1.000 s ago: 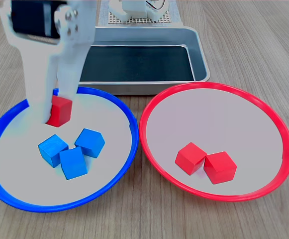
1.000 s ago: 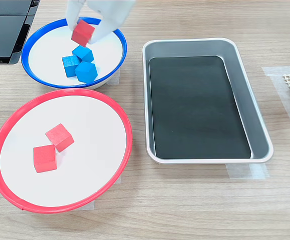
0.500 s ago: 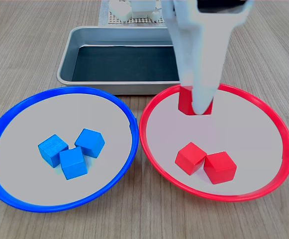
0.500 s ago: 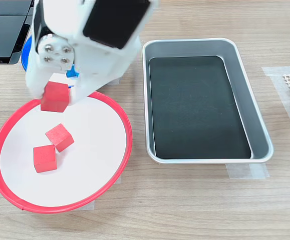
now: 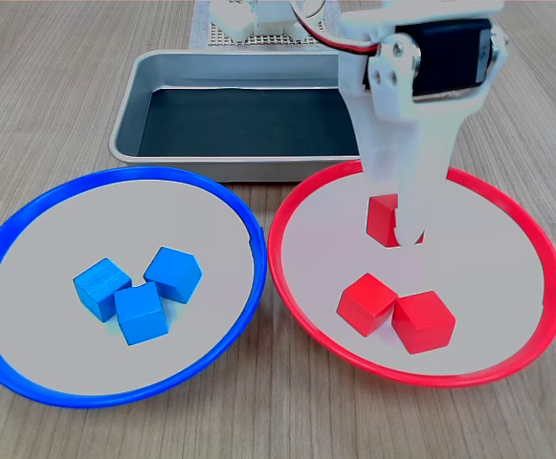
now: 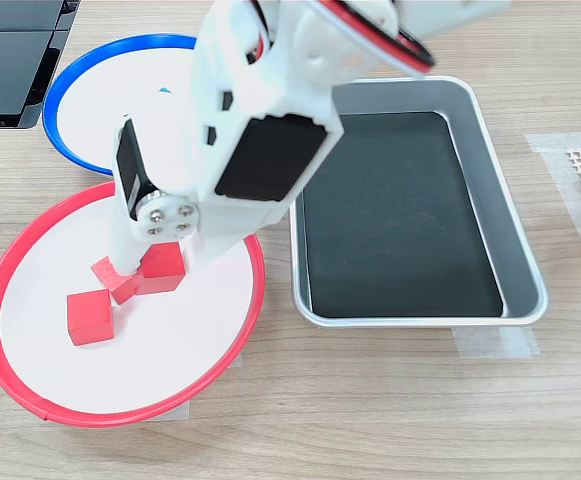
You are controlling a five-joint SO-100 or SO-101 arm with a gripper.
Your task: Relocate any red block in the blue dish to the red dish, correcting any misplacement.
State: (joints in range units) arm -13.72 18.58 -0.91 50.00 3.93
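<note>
Nearest the first exterior view's camera, inside the red dish [image 5: 297, 287]: two loose red cubes [image 5: 395, 313], touching. Just behind, the red block [image 5: 382, 219] clamped between the jaws of the gripper [image 5: 397, 228], low over the dish's pale floor, contact not clear. Straight down for release; neighbouring cubes close in the second exterior view. Leftward, the blue dish [image 5: 244, 215], only blue cubes [image 5: 137, 287]. Farthest, a metal tray [image 5: 129, 129] on the worktop [image 5: 48, 86].

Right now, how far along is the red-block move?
Nearly done. The blue dish holds only three blue cubes in the first exterior view, so no red block is left there. The gripper is shut on the red block, low inside the red dish behind the two red cubes already lying there. Left: open the jaws and pull clear.
</note>
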